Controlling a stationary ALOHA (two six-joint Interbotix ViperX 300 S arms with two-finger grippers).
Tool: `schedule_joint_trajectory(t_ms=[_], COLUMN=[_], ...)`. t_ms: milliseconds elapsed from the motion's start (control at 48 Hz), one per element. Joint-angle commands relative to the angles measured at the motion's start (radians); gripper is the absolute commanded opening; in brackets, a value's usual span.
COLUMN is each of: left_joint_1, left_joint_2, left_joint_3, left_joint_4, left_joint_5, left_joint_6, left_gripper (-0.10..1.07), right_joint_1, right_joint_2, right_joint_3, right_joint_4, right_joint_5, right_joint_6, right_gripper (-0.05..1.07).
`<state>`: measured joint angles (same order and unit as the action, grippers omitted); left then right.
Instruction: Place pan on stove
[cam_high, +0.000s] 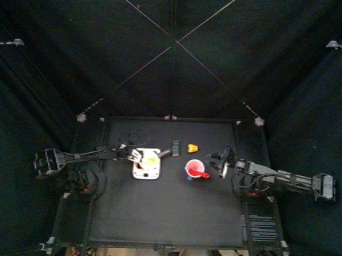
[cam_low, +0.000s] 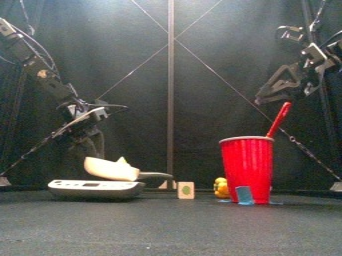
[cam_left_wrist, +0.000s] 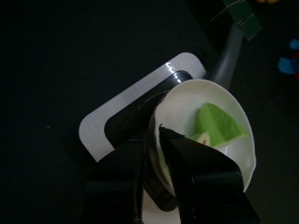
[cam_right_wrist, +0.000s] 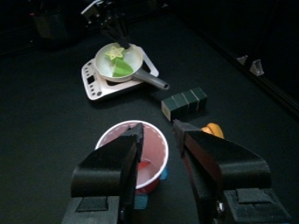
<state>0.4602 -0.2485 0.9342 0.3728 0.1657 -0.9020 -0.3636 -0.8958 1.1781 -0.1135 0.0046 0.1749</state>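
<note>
Placement looks all but complete: the small round white toy pan with its pale inside (cam_right_wrist: 119, 59) sits on the flat white rounded-rectangle toy stove (cam_right_wrist: 93, 83), its short dark handle (cam_right_wrist: 152, 81) jutting off the stove's edge toward the small dark block (cam_right_wrist: 187, 103). From table height the pan (cam_low: 112, 168) appears tipped, one side of its rim raised above the stove (cam_low: 94, 187), probably because the black left gripper (cam_high: 142, 152) is at that rim. Its wrist camera shows the two jaws standing apart, one to each side of the pan's pale wall (cam_left_wrist: 205, 109), with the stove's white top and dark mark (cam_left_wrist: 122, 122) beneath; whether they touch the rim cannot be told, though the spread suggests a release rather than a clamp. Clearing the arm upward without nudging the pan seems the remaining concern. The black right gripper (cam_right_wrist: 163, 144) hangs well apart from the stove, jaws parted and empty, above the red round plastic cup (cam_right_wrist: 140, 157), which holds a red stick (cam_low: 277, 118). A tiny orange piece (cam_high: 194, 149) lies nearby.
</note>
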Motion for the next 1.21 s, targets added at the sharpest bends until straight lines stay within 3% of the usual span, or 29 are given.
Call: schedule_joint_trajectory(t_ms=[0, 354, 792, 1188], left_joint_1=[-0.002, 0.005, 0.014, 0.011], left_joint_2=[-0.011, -0.018, -0.143, -0.150], left_joint_3=[-0.009, 0.017, 0.078, 0.104], left_joint_4=[0.000, 0.002, 0.000, -0.011], left_joint_5=[-0.008, 0.003, -0.012, -0.012], left_joint_6=[0.003, 0.003, -0.002, -0.002], left_gripper=[0.62, 0.62, 0.61, 0.61], right_joint_1=[-0.003, -0.003, -0.003, -0.003], right_joint_2=[0.006, 0.006, 0.008, 0.009], right_joint_3=[-0.011, -0.011, -0.011, -0.011], right_joint_4=[0.000, 0.000, 0.000, 0.000], right_joint_5=[-0.003, -0.003, -0.005, -0.003], right_joint_6=[0.002, 0.000, 0.000, 0.000], right_gripper=[0.74, 0.74, 0.74, 0.74])
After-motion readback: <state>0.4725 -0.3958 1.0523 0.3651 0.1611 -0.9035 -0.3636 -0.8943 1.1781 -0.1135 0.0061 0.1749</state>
